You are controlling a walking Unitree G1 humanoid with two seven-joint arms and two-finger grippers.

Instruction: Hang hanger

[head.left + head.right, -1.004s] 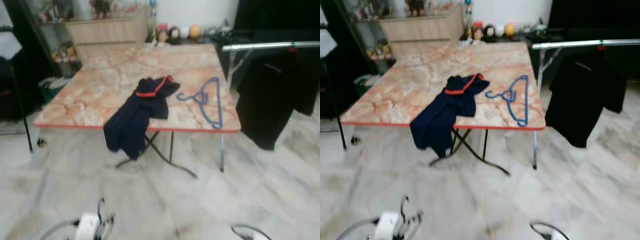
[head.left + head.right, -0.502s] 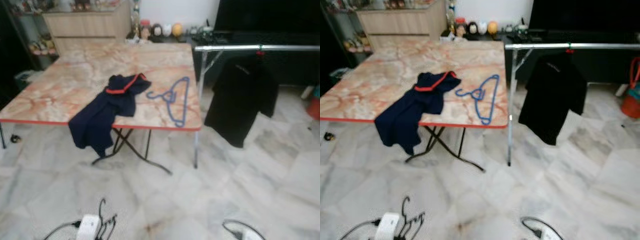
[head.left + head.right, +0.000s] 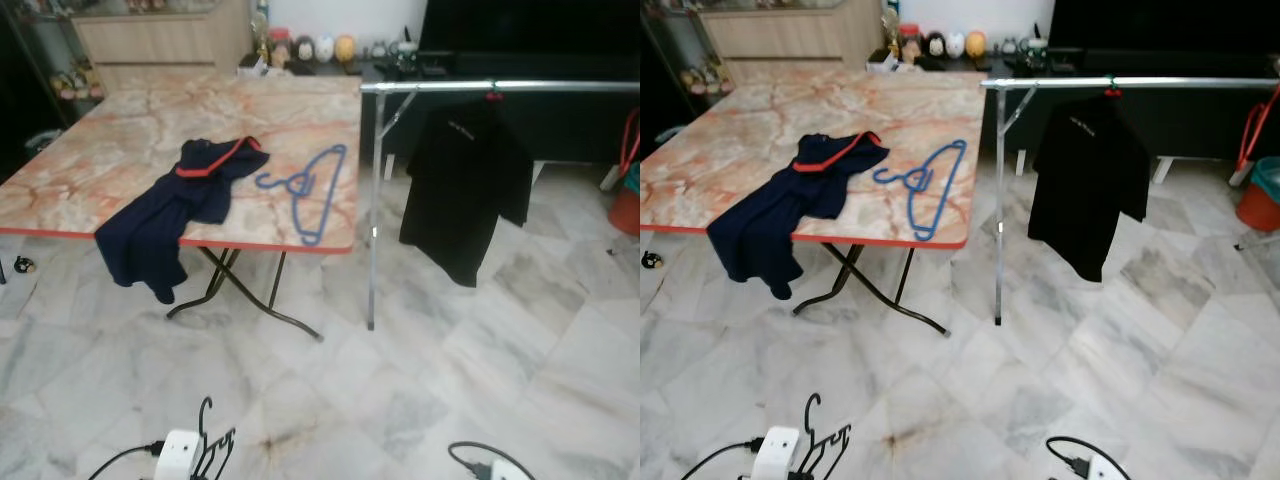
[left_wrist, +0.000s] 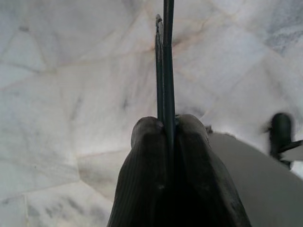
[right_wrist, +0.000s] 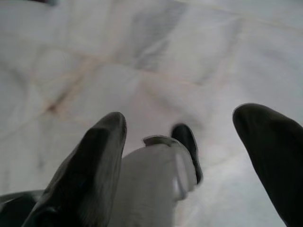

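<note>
black hanger (image 4: 165,61) pinched edge-on between the two dark fingers (image 4: 147,161) of the left gripper (image 3: 205,450), hook (image 3: 204,408) sticking up at the bottom of the head view, well short of the clothes rail (image 3: 500,87). right gripper (image 5: 189,156) spread wide apart over the marble floor (image 3: 420,380), holding nothing. both arms hanging low, well apart from the rail. blue hanger (image 3: 310,190) flat on the marble-topped table (image 3: 120,130) just beside the rail's near post; navy garment (image 3: 165,215) draped over the table's front edge beyond it. black shirt (image 3: 465,185) hanging from the rail near that post. orange bucket (image 3: 1258,200) at the rail's far end. left wrist view adds the tight pinch on the thin wire; right wrist view adds the wide finger gap and a foot below.
</note>
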